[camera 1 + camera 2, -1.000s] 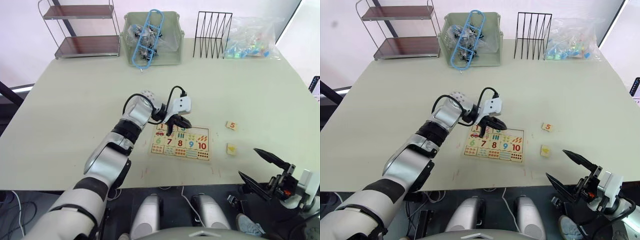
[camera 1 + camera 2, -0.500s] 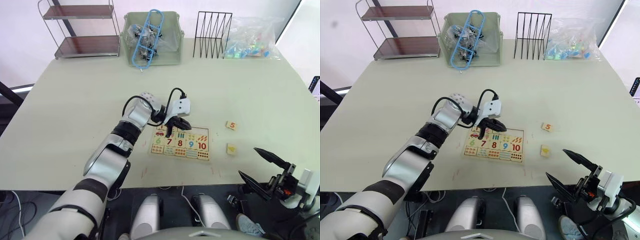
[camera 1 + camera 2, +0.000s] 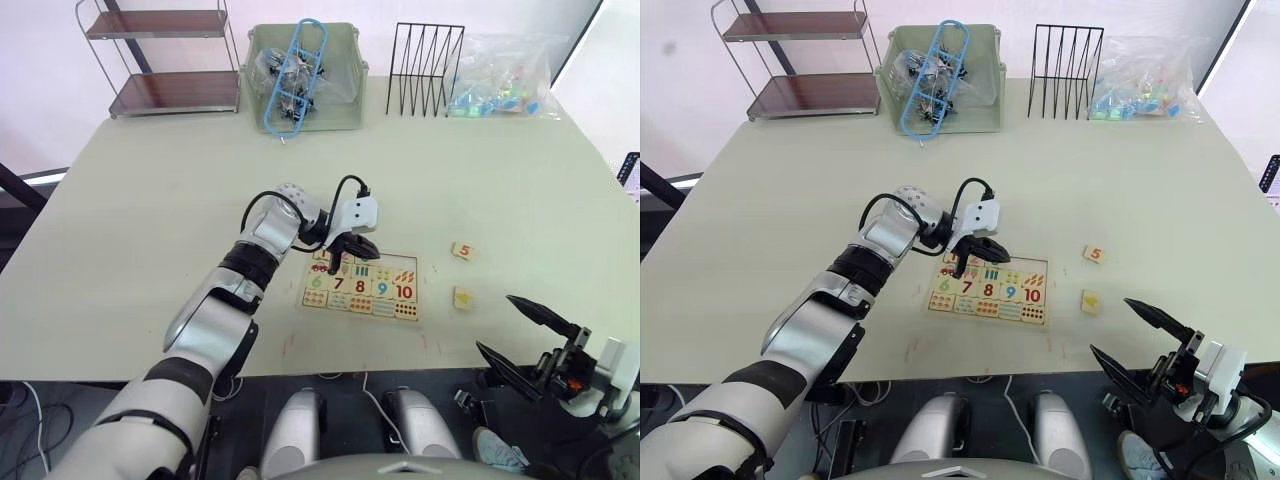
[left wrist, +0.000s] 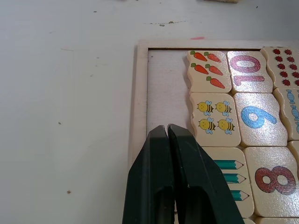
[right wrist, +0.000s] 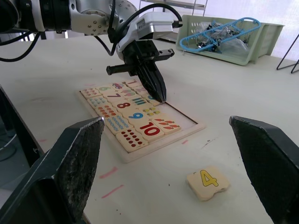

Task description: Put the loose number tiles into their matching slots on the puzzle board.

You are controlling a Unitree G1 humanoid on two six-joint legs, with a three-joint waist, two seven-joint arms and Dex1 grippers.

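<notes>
Little has changed over the last second: the left pincer [image 3: 340, 262] stays poised over the far row of the puzzle board [image 3: 362, 287], shifted only slightly to the left, its two black fingers pressed together with nothing between them. That suggests a tile has probably just been pushed home or nudged flush, not picked up, though the fingers hide the spot below them. In the left wrist view the tips [image 4: 167, 135] hang over an empty slot [image 4: 167, 88] at the board's right end, beside the carrot and bee pieces, so at least that recess is unfilled.

Two loose tiles are on the desk [image 3: 150, 200], well apart from the board on its right: the orange 5 tile [image 3: 462, 251] farther away and the yellow 4 tile [image 5: 208, 182] nearer. Neither has been touched. The job looks only partly done, with these two left to fetch.

The left arm is stretched forward across the desk, elbow bent, wrist turned so the fingers point down and toward the right. The right pincer [image 3: 525, 335] waits low at the near right corner, off the desk's edge, fingers spread wide and empty, closer to both loose tiles than the left.
</notes>
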